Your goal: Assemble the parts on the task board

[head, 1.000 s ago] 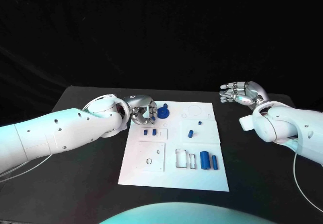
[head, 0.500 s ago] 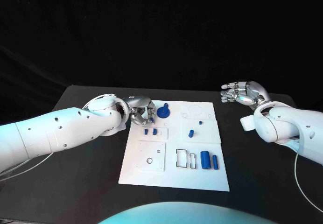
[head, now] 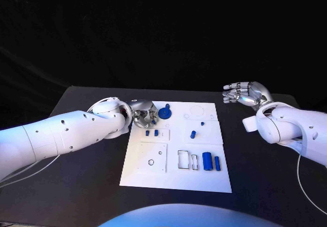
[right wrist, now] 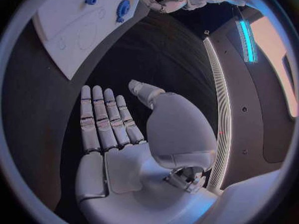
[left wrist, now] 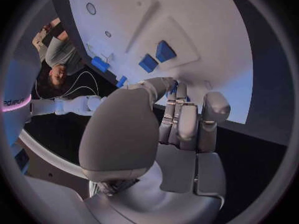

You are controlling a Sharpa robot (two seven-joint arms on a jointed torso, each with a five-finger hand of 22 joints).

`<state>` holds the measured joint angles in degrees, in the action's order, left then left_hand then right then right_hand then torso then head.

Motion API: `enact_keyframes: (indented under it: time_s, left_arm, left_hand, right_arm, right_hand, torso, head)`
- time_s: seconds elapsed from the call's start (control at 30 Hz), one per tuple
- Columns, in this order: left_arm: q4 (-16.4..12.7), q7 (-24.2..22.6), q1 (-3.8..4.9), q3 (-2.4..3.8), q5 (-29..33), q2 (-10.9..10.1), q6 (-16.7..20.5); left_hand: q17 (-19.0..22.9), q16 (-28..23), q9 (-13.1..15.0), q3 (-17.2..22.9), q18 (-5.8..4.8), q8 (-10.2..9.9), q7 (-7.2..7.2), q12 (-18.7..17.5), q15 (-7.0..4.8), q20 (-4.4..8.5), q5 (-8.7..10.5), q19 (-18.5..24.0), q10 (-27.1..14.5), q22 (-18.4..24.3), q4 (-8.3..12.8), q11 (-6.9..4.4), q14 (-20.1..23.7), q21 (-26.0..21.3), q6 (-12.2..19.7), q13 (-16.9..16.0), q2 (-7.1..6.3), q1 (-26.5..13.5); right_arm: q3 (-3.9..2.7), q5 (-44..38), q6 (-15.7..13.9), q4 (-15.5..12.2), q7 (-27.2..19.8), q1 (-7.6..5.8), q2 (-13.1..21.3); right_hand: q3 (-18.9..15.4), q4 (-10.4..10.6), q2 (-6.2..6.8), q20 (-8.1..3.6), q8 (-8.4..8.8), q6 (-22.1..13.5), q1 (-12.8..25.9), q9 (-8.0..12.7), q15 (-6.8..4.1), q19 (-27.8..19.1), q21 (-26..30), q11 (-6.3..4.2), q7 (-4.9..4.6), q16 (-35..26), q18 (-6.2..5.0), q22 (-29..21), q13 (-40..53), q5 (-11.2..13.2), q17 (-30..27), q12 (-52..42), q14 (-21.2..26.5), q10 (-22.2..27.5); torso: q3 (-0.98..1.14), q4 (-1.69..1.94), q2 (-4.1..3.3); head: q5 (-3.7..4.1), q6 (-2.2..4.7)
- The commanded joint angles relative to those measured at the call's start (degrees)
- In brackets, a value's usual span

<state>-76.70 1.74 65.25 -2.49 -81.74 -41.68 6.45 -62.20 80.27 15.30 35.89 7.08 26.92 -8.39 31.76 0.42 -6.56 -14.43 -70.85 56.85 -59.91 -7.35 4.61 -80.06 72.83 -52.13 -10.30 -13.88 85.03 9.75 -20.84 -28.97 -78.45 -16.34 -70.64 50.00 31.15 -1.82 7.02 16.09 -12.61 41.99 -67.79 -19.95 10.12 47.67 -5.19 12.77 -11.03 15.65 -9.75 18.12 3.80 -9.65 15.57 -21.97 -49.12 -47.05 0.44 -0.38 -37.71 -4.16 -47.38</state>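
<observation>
Two hands showed: the left hand (head: 143, 116) curled over the task board's (head: 178, 175) far-left corner beside a blue part (head: 165, 112), most likely holding another, while the right hand (head: 246, 94) hovered open-fingered beyond its far-right edge.

The left hand (head: 144, 116) covers the task board (head: 153, 172) at its far left corner, so whatever lies beneath its curled fingers (left wrist: 187, 129) is hidden, and they most likely hold a small blue part. The small blue parts (head: 151, 134) near the left edge are plain to see
</observation>
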Motion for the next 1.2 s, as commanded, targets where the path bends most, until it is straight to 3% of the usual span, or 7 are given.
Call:
enact_keyframes:
  time_s: [0.03,0.77,0.83,0.93,1.2]
  left_arm:
    - [0.0,0.1,-0.34,-0.14,0.4,0.2,-2.2]
    - [-0.1,0.0,-0.39,-0.15,0.7,0.3,-1.4]
    - [0.0,0.1,-0.39,-0.15,0.7,0.3,-1.5]
    - [0.1,0.3,-0.39,-0.15,0.9,0.4,-1.6]
    - [0.2,0.8,-0.38,-0.15,1.0,0.4,-1.5]
  left_hand:
    - [0.1,0.1,0.0,-0.1,-0.36,-0.2,0.06,-0.3,-0.02,0.02,0.3,-0.3,0.5,0.0,0.2,-0.12,-0.4,0.1,-0.3,0.1,0.05,-0.4]
    - [0.0,0.2,0.2,-0.2,-0.41,-0.2,0.23,-0.3,-0.17,0.1,0.33,-0.4,1.2,-0.3,0.6,-0.33,-0.5,0.3,-1.1,-0.1,0.33,-0.4]
    - [0.2,0.1,0.0,-0.2,-0.37,-0.7,0.11,-0.6,-0.13,0.12,0.33,-0.3,0.9,-0.1,0.6,-0.22,-0.5,0.2,-0.6,0.0,0.24,-0.5]
    - [0.9,0.0,-1.1,0.2,-0.28,-3.9,-0.54,-1.9,0.28,-0.17,0.25,0.2,-0.1,0.4,0.6,0.23,-0.3,-0.2,2.8,0.3,-0.17,-1.1]
    - [1.7,0.0,-1.7,0.1,-0.17,-5.6,-1.08,-3.8,0.99,-0.69,0.27,0.7,-2.4,1.0,0.4,1.16,0.2,-0.6,3.4,0.9,-0.97,-2.2]
  right_arm:
    - [-0.01,-0.3,0.8,-0.1,-0.6,0.03,0.0]
    - [-0.01,-0.3,0.8,-0.1,-0.6,0.03,0.1]
    - [-0.01,-0.3,0.8,-0.1,-0.6,0.03,0.1]
    - [-0.01,-0.3,0.8,-0.2,-0.6,0.03,0.1]
    - [-0.01,-0.3,0.8,-0.2,-0.6,0.03,0.2]
  right_hand:
    - [-0.4,0.1,-0.47,0.03,0.28,-0.4,0.1,0.1,0.11,0.3,0.3,-0.12,-5.18,0.4,-0.39,-0.1,0.0,-0.2,-0.1,-0.4,0.4,0.3]
    - [-0.4,0.1,-0.51,0.04,0.29,-0.4,0.1,0.1,0.12,0.4,0.4,-0.11,-5.19,0.6,-0.39,-0.3,0.0,-0.2,-0.2,-0.5,0.6,0.4]
    - [-0.4,0.1,-0.51,0.04,0.29,-0.4,0.1,0.1,0.12,0.4,0.4,-0.11,-5.19,0.6,-0.39,-0.3,0.0,-0.2,-0.2,-0.5,0.6,0.4]
    - [-0.4,0.1,-0.51,0.04,0.29,-0.4,0.1,0.1,0.12,0.4,0.4,-0.11,-5.19,0.6,-0.39,-0.3,0.0,-0.2,-0.2,-0.5,0.6,0.4]
    - [-0.4,0.1,-0.51,0.04,0.29,-0.4,0.1,0.1,0.12,0.4,0.4,-0.11,-5.19,0.6,-0.39,-0.3,0.0,-0.2,-0.2,-0.5,0.6,0.4]
  torso:
    - [-0.02,0.03,0.02]
    - [0.01,0.04,0.05]
    - [0.02,0.04,0.04]
    - [0.0,0.06,0.06]
    - [0.0,0.06,0.07]
  head:
    - [0.05,-0.14]
    - [0.27,-0.05]
    - [0.27,-0.05]
    - [0.33,-0.03]
    - [0.34,0.0]
